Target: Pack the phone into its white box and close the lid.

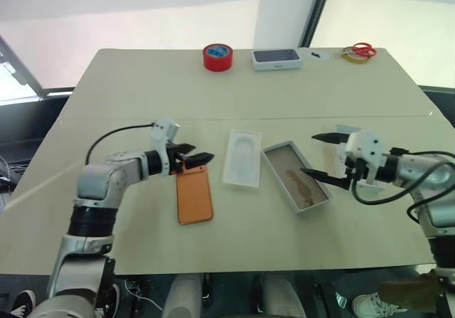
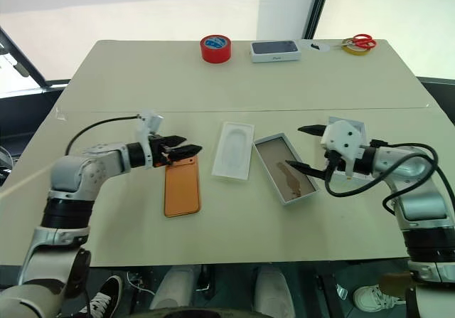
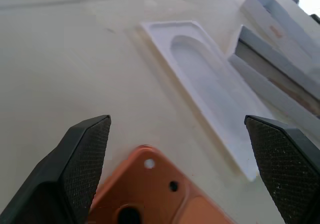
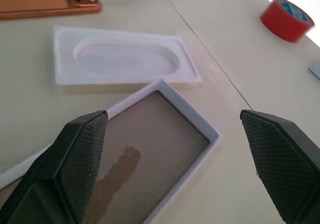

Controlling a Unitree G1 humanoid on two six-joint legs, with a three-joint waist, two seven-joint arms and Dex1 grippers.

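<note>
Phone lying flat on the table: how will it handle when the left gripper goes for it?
The phone looks rigid, so probably no flex. It lies flat with thin edges, likely hard to pinch. Its smooth back may slide if the left gripper pushes it.

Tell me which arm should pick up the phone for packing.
Left, most likely. The left gripper hovers with jaws open over the camera end of the phone, while the right gripper sits open by the white box.

Bare table (image 1: 142, 97) all round the phone (image 1: 195, 197)
</note>
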